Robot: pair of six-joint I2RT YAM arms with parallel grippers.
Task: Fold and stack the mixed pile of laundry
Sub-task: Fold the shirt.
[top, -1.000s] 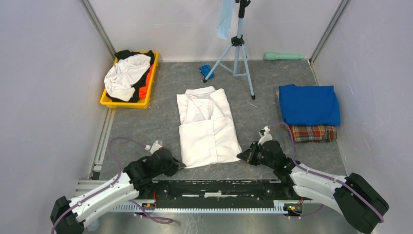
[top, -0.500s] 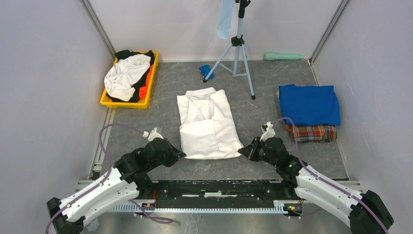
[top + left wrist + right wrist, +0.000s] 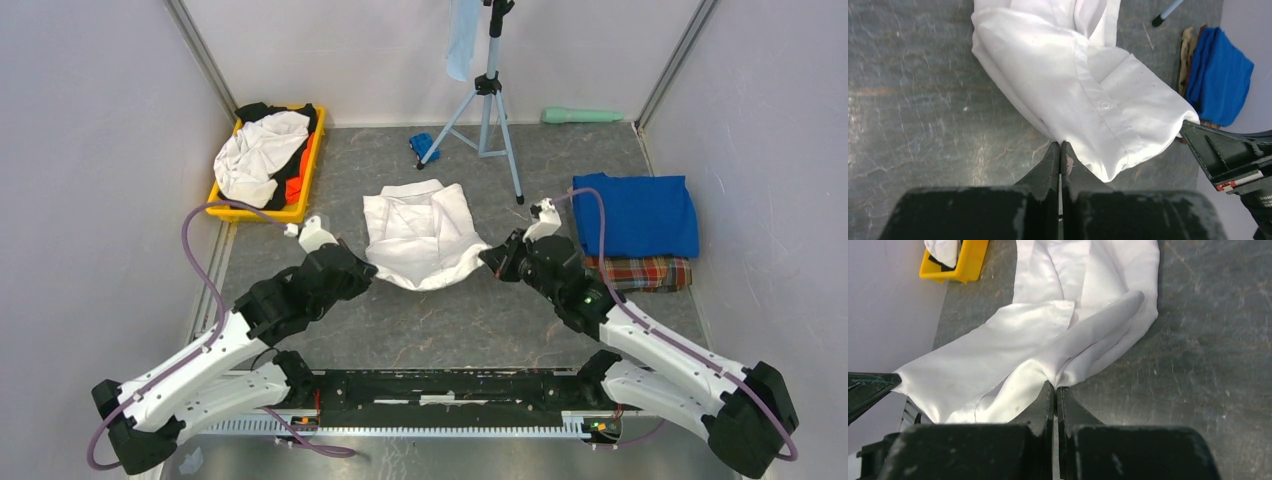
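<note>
Two near-hem corners of the white shirt [image 3: 420, 235] at mid-frame are clamped, one in the left claw [image 3: 362, 272], one in the right claw [image 3: 487, 256]. A second ago it lay long and flat on the bench [image 3: 450, 320]; now the hem is lifted and carried toward the collar. This fold looks half made, and the blue T-shirt [image 3: 635, 215] stack at right awaits it.

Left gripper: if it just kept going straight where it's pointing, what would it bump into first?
The white shirt. The left gripper is shut on its edge, and the bunched cloth lies directly ahead of it. What lies past the shirt is hard to judge.
</note>
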